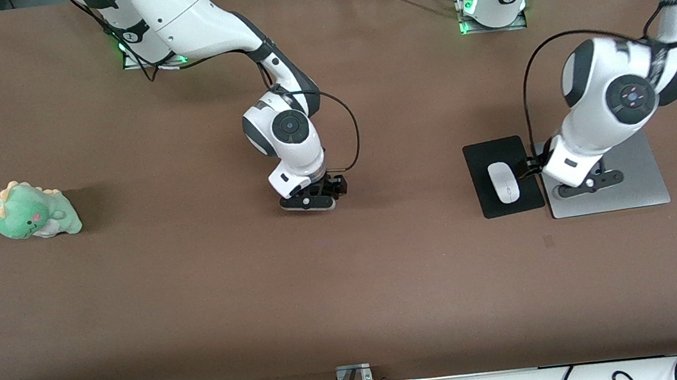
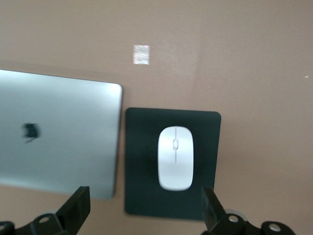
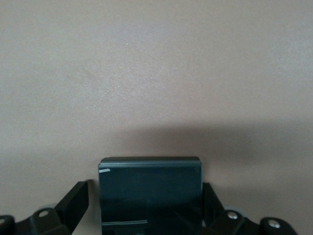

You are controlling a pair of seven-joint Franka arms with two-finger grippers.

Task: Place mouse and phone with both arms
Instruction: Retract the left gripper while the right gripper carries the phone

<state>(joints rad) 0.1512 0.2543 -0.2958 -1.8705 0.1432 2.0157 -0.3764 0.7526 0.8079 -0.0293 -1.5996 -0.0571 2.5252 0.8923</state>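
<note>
The white mouse [image 1: 503, 181] lies on a black mouse pad [image 1: 490, 161] toward the left arm's end of the table; it also shows in the left wrist view [image 2: 175, 157]. My left gripper [image 1: 589, 182] is open and empty, over the edge of a silver laptop beside the pad; in its wrist view [image 2: 145, 208] the mouse lies ahead of the jaws. My right gripper [image 1: 309, 205] is low over the middle of the table. Its wrist view shows it [image 3: 145, 208] open around the black phone [image 3: 149, 181], with a gap at one finger. The phone is hidden in the front view.
A closed silver laptop [image 1: 634, 179] lies beside the mouse pad [image 2: 142, 166], toward the left arm's end; it also shows in the left wrist view [image 2: 58, 132]. A green dinosaur plush [image 1: 33, 211] sits toward the right arm's end. Cables run along the table's near edge.
</note>
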